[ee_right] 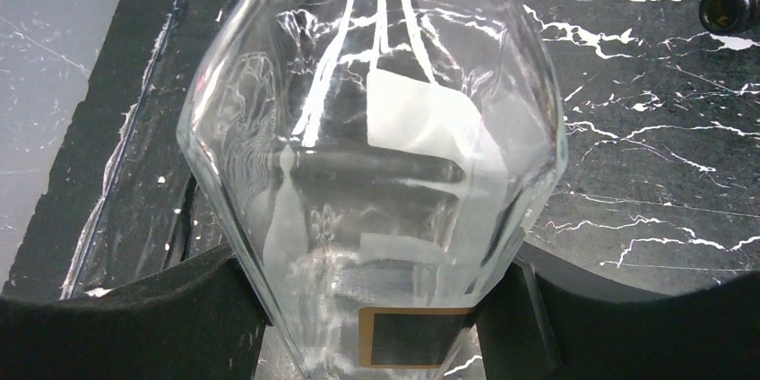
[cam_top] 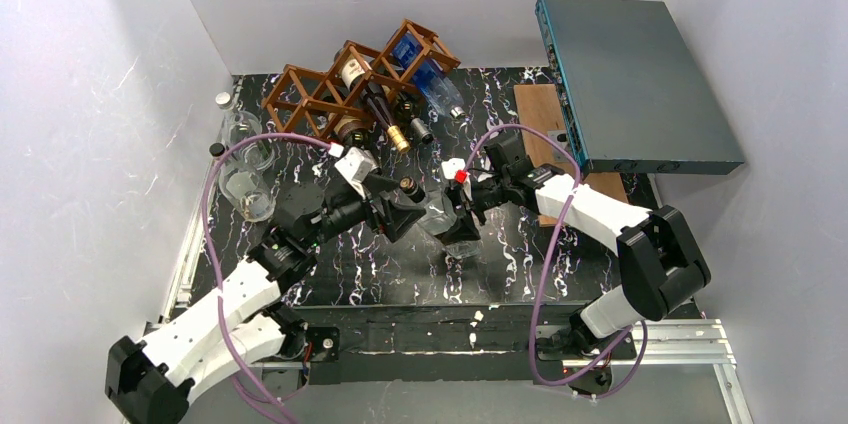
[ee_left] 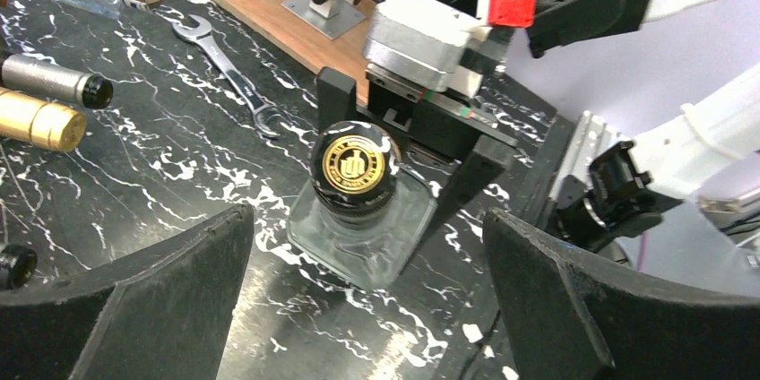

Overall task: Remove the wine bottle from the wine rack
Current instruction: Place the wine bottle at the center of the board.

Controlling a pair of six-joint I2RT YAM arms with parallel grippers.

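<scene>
The wine bottle (ee_right: 376,147) is clear glass with a black and gold cap (ee_left: 354,165). It is off the wine rack (cam_top: 340,94), out over the middle of the table, its cap end toward the rack. My right gripper (ee_right: 372,308) is shut on its body, one finger (ee_left: 475,174) on each side. My left gripper (ee_left: 367,290) is open just short of the cap and touches nothing. In the top view the left gripper (cam_top: 400,209) and the right gripper (cam_top: 458,229) sit close together. Whether the bottle rests on the table or hangs above it I cannot tell.
Other bottles stay in the rack: a dark one with a gold cap (cam_top: 398,137), a silver-capped one (cam_top: 420,129) and a blue one (cam_top: 425,69). Clear glass bottles (cam_top: 245,159) stand at the left. A wooden board (cam_top: 545,124), a grey box (cam_top: 640,84) and a wrench (ee_left: 228,62) are at the right.
</scene>
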